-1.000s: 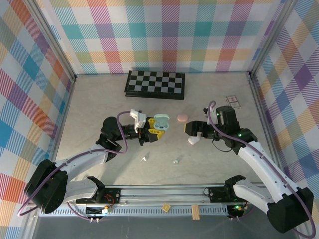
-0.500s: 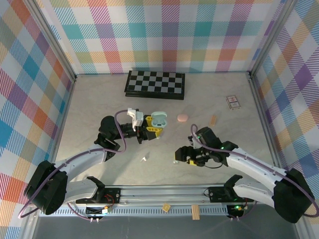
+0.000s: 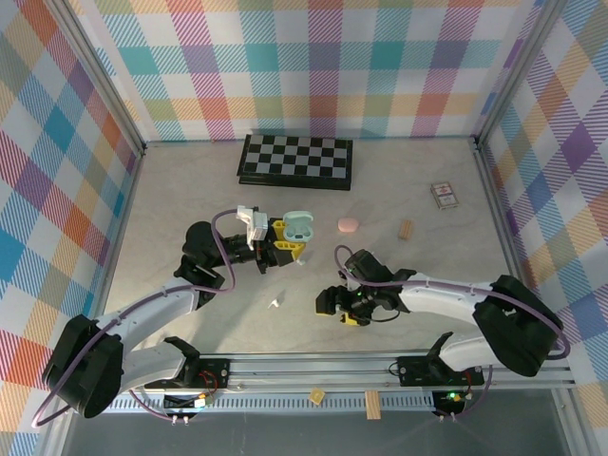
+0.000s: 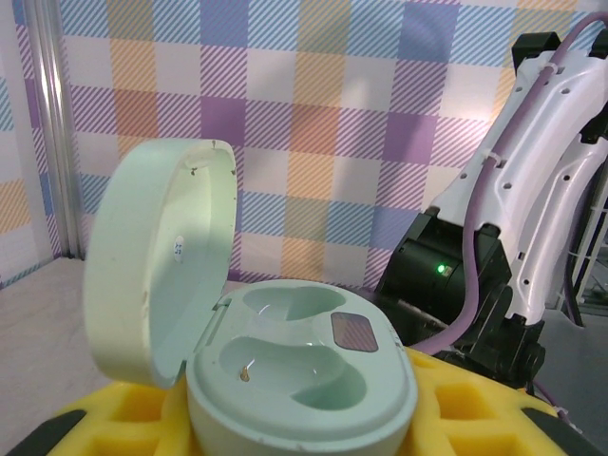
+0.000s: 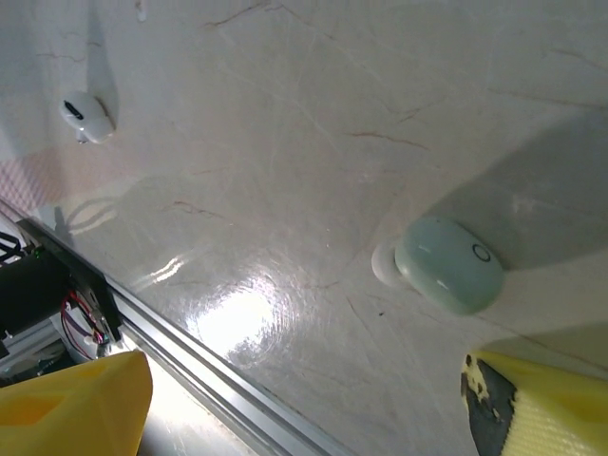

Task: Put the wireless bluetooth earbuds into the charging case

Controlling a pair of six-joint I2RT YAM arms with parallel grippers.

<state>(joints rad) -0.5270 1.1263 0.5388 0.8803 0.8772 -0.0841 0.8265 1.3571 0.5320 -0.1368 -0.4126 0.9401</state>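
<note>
Wide-spread right fingers [image 5: 66, 404] now low over mint earbud [image 5: 446, 264]; left fingers [image 4: 475, 423] tight around open mint case [image 4: 294, 380].

- Top view: high, behind the arm bases at the near edge, tilted down toward the far wall [image 3: 313, 66]. It takes in the whole table [image 3: 171, 190], with the chessboard [image 3: 295, 161] far and the rail [image 3: 313, 366] near.
- Left wrist view: very close, high and nearly level, looking right across the open case [image 4: 294, 380]. The right arm [image 4: 541, 171] and a checked wall [image 4: 285, 114] sit behind.
- Right wrist view: close over the tabletop, aimed steeply down at the green earbud [image 5: 448, 263]. The white earbud [image 5: 85, 116] and the rail [image 5: 209, 366] are at the frame's left.
- Shared, top and left wrist: the case [image 3: 298, 226] and the right arm [image 3: 446, 290].
- Shared, top and right wrist: the white earbud [image 3: 275, 303] and the rail.
</note>
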